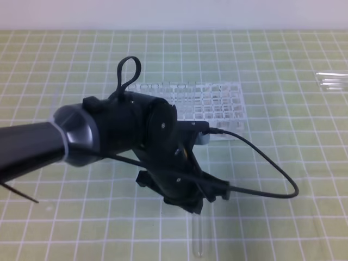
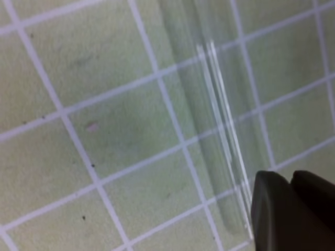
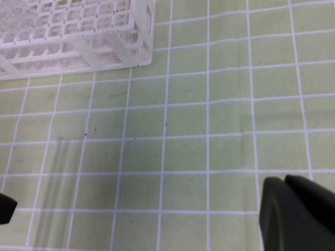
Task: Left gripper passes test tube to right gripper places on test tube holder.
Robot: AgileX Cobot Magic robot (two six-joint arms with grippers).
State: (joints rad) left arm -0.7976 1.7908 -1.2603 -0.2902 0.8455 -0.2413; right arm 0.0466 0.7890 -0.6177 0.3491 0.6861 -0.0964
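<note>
The left gripper (image 1: 197, 209) reaches in from the left on its dark arm and hovers over the near middle of the mat. The test tube (image 1: 199, 236), slim and clear, sticks out below it toward the front edge. In the left wrist view the test tube (image 2: 220, 120) runs down to the dark fingers (image 2: 277, 209) at the lower right; whether they grip it does not show. The right gripper (image 3: 285, 180) is out of the exterior view. Its dark jaws stand open at the lower left and lower right of its wrist view, holding nothing. The white test tube holder (image 1: 217, 103) stands behind the left arm.
Other clear tubes (image 1: 331, 81) lie at the far right of the green gridded mat. A black cable (image 1: 272, 168) loops right of the left gripper. The holder's corner (image 3: 136, 47) shows at upper left of the right wrist view, a faint clear tube (image 3: 55, 188) at lower left.
</note>
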